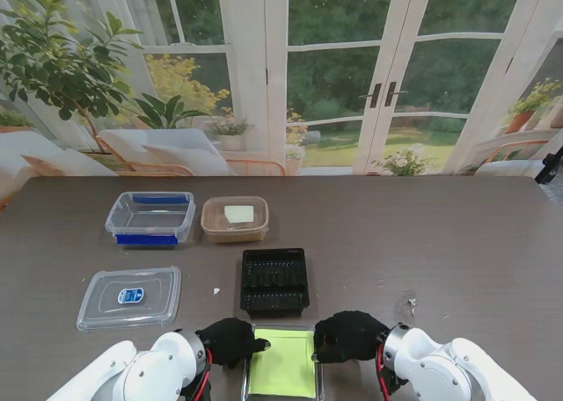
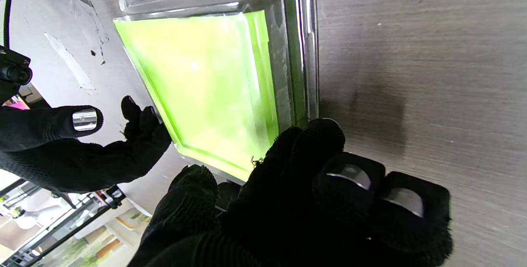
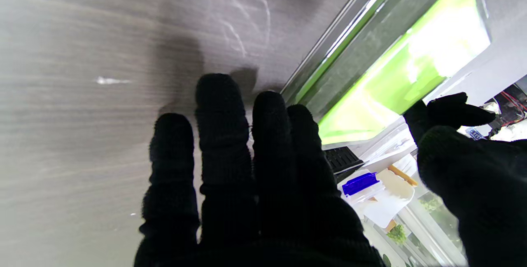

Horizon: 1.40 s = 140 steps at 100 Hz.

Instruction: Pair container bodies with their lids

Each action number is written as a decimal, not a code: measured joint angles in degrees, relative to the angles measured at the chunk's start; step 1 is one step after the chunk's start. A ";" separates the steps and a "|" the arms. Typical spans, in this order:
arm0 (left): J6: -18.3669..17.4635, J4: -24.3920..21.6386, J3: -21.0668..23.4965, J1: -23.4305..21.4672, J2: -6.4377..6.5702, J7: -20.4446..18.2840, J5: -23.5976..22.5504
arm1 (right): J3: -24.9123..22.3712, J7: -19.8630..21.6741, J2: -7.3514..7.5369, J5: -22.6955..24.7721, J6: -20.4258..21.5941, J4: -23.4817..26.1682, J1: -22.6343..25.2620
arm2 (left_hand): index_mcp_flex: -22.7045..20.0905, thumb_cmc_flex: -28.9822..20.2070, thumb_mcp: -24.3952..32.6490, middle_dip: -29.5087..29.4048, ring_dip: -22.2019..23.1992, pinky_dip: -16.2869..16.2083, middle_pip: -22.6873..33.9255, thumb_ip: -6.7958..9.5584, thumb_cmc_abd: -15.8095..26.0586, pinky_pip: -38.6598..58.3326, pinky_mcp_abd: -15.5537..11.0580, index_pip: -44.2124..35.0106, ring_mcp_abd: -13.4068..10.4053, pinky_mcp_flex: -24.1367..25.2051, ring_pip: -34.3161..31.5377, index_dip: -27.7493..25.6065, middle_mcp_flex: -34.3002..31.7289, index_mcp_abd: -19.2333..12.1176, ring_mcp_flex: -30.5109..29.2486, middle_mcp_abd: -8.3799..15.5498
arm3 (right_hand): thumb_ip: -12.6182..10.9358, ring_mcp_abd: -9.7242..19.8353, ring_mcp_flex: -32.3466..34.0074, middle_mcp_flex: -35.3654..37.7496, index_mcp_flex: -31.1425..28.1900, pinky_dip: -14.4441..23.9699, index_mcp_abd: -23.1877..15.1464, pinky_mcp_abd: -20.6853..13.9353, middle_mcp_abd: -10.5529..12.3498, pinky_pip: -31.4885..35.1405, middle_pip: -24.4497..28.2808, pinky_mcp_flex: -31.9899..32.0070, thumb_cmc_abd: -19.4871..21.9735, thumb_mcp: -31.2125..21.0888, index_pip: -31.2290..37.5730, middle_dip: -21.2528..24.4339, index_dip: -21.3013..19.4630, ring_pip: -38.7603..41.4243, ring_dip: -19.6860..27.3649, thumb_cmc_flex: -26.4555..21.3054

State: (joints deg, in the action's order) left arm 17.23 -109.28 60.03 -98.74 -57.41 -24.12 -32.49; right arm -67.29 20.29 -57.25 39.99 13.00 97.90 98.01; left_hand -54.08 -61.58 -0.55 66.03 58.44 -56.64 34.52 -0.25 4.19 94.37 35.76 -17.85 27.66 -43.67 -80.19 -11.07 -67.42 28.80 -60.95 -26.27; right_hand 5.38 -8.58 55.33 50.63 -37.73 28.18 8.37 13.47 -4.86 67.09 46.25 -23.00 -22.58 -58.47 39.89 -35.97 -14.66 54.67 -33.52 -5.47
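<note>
A clear lid with a green sheet [image 1: 283, 366] lies at the table's near edge, between my hands. My left hand [image 1: 230, 339] curls over its far left corner; in the left wrist view the lid [image 2: 206, 73] has that corner pinched between the fingers [image 2: 313, 147] and the thumb. My right hand [image 1: 349, 335] is at the far right corner, its fingers [image 3: 230, 135] straight on the table beside the lid's rim [image 3: 350, 32], thumb apart. Just beyond stands a black tray [image 1: 274, 280]. A clear lid with a blue label [image 1: 129, 297] lies to the left.
At the far left, a clear box with blue clips [image 1: 149, 216] stands next to a beige tub [image 1: 235, 219] with something pale inside. Small white specks [image 1: 410, 305] dot the dark table [image 1: 440, 234] to the right.
</note>
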 measured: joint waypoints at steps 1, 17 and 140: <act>-0.11 0.00 0.02 -0.03 -0.01 0.04 -0.04 | -0.08 0.00 -0.01 -0.08 0.02 0.02 0.10 | 0.00 0.00 0.00 0.00 0.00 0.00 0.01 0.00 0.00 0.00 0.00 0.00 0.00 0.00 -0.01 0.00 0.00 0.00 0.00 0.00 | 0.00 0.00 0.00 0.00 0.00 0.00 0.00 0.00 0.00 0.00 0.00 0.00 0.00 0.00 0.00 0.00 0.00 0.01 -0.02 0.00; -1.05 -0.27 0.29 -0.56 -0.07 0.66 -0.38 | -1.81 0.11 -0.09 -1.83 0.56 0.68 2.19 | 0.00 0.00 0.00 0.02 0.00 -0.01 0.17 0.00 0.00 0.02 0.00 0.59 0.00 0.00 -0.06 0.00 0.00 0.01 0.00 0.00 | 0.00 0.00 0.00 0.53 -0.60 0.00 0.00 0.03 -0.11 0.01 0.00 0.00 0.00 0.00 0.04 0.00 0.00 0.04 -0.25 0.00; -6.16 -2.41 2.66 -2.01 -0.40 2.38 -2.07 | -6.11 -2.79 -0.82 -4.11 0.65 4.38 5.99 | 0.00 0.00 0.00 0.52 0.00 -0.01 0.28 0.00 0.00 0.05 0.04 0.79 0.00 0.00 -0.15 0.00 0.00 0.18 0.00 -0.08 | 0.00 -0.66 0.00 0.78 -1.26 0.01 2.07 0.77 -1.45 0.03 0.00 0.00 0.00 -0.04 0.73 0.00 -0.19 0.17 -0.26 -0.23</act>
State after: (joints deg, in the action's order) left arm 11.07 -111.70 62.68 -100.74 -57.82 -21.74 -34.57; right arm -73.40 17.50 -58.07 35.88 13.64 102.29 104.00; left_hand -54.08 -61.58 -0.55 66.56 58.44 -56.65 34.79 -0.25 4.19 94.42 35.80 -17.06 27.66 -43.67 -80.34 -11.07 -67.42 28.98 -60.95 -26.35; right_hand 5.38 -9.24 55.33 51.41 -38.99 28.18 10.45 14.24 -6.31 67.12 46.25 -23.00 -22.58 -58.51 40.62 -35.97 -14.84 54.83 -33.79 -5.70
